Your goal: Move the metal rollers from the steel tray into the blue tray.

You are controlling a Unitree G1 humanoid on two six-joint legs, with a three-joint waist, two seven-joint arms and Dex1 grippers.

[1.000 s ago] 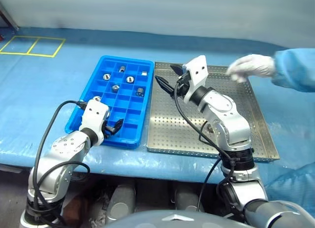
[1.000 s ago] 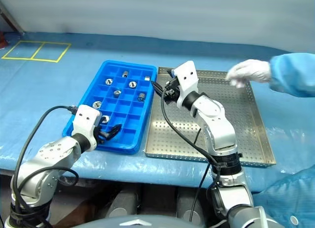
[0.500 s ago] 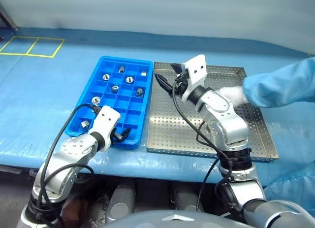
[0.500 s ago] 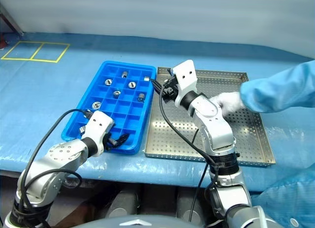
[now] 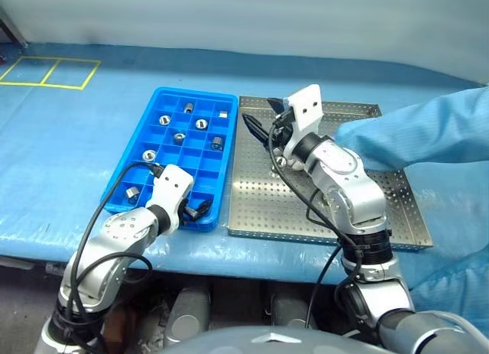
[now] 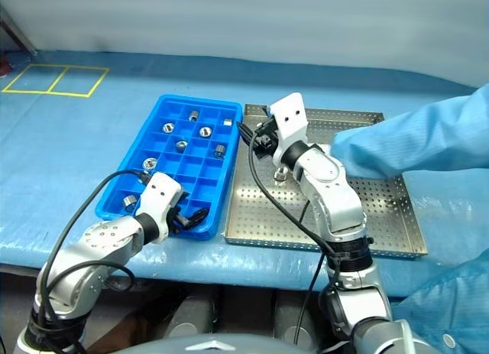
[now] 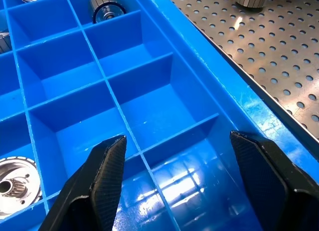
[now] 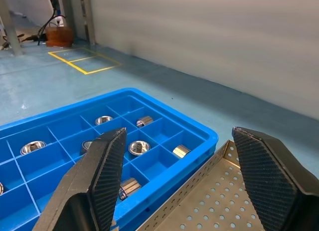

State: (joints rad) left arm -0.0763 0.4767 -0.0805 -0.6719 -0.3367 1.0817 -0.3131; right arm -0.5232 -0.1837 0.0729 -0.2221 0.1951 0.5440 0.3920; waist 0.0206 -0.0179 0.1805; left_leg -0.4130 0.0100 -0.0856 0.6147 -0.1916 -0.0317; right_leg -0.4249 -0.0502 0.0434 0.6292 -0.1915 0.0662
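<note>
Blue sheeting covers the bench on which both trays sit side by side. Nearest, the left gripper (image 5: 197, 209) hangs over the near right corner of the blue tray (image 5: 216, 209), its two black fingers (image 7: 107, 163) spread apart and holding nothing, with bare compartments beneath them. Farther along, the blue tray holds about eight metal rollers (image 5: 179, 138), each alone in its own compartment, in the middle and far rows and at the near left. Beside it, the steel tray (image 5: 260, 216) carries one roller (image 6: 281, 173) standing upright on the perforated floor, just below the right gripper (image 5: 260, 118), which hovers above the tray's far left corner with its fingers wide and empty.

That roller looks solid, stiff and polished, so it is probably heavy for its bulk and apt to slip or roll; pinching it across the cylindrical barrel, below any flange, seems the surest hold.

Against the frame of a second ago, the left gripper has moved slightly toward the tray's near right corner. The person's gloved hand has moved to the roller, partly hidden behind the right arm, the blue sleeve (image 5: 412, 136) now lies across the steel tray's far right, and the upright roller has appeared on the steel floor.
</note>
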